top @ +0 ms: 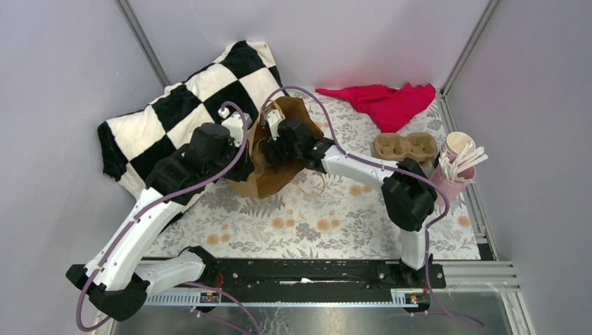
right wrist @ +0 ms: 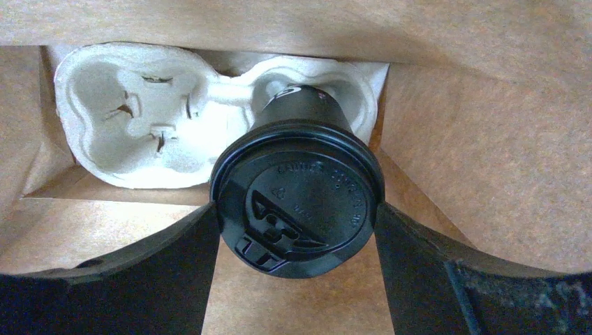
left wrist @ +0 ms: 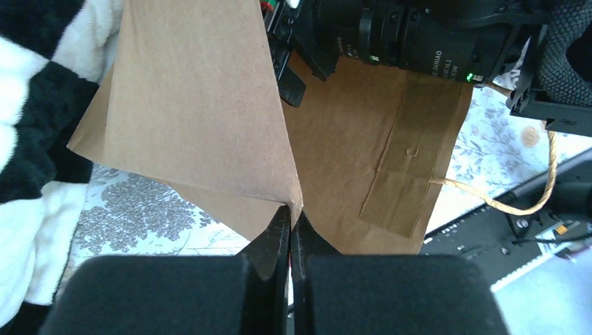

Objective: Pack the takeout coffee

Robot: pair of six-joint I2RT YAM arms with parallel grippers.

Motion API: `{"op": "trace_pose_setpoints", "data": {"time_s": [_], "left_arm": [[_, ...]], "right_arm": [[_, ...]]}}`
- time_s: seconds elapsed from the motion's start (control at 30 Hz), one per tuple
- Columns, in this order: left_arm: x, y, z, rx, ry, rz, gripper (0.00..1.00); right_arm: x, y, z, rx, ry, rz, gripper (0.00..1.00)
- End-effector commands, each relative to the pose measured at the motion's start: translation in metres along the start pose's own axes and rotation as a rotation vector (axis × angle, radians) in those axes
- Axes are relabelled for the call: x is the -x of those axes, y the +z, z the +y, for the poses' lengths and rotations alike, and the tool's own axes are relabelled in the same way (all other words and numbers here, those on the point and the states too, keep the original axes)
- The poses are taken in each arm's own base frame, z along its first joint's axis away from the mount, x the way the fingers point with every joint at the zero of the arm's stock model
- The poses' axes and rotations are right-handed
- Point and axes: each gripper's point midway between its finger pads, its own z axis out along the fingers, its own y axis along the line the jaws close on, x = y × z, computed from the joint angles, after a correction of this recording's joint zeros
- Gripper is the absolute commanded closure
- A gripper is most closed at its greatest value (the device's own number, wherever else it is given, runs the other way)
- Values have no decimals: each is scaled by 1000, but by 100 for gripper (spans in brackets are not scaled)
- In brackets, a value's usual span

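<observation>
Holding the cup (right wrist: 297,195) at its lid rim, our right gripper (right wrist: 294,218) stands wide inside the bag (right wrist: 489,139); cup sits in the tray (right wrist: 132,118), right well. Our left gripper (left wrist: 290,227) pinches bag edge. Cup prob. light, thin-walled, lid slick: we'd squeeze gently at rim.

The left arm (top: 136,234) rises from its base at the near left and reaches forward and inward, elbow bent, wrist turned toward the middle. The left gripper (left wrist: 290,213) is closed tight, its fingers (left wrist: 276,241) pinching an edge of the bag (left wrist: 195,105). The right arm (top: 363,167) goes up from its base, folds at the elbow and stretches left, its wrist inside the bag's mouth. The right gripper (right wrist: 297,216) stands wide, both fingers pressed against the lid of a cup (right wrist: 300,115).
</observation>
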Motion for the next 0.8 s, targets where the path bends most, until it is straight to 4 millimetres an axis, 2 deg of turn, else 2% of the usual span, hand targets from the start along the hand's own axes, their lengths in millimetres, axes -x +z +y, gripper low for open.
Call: {"op": "trace_pose_setpoints", "data": {"time_s": [0.0,0.2,0.37,0.53,0.63,0.7,0.77], "left_arm": [[36,-31,-47,-230,2,-96,100],[31,-31,-50,-234,-71,-73,100],[29,-25,-40,-154,-176,-56,100],[30,-19,-29,-60,-246,-13,100],[33,-15,-28,-20,-274,27,100],[33,-11,-20,45,-288,51,100],[33,-9,-15,87,-292,75,93]], "right_arm": [[-5,-35,-20,-70,2,89,33],[-22,-85,-16,-75,39,197,32],[-46,-122,-5,-75,86,311,31],[-80,-139,3,-93,78,475,30],[-90,-143,5,-107,72,550,30],[-95,-143,6,-115,73,590,29],[-98,-142,6,-123,71,636,29]]}}
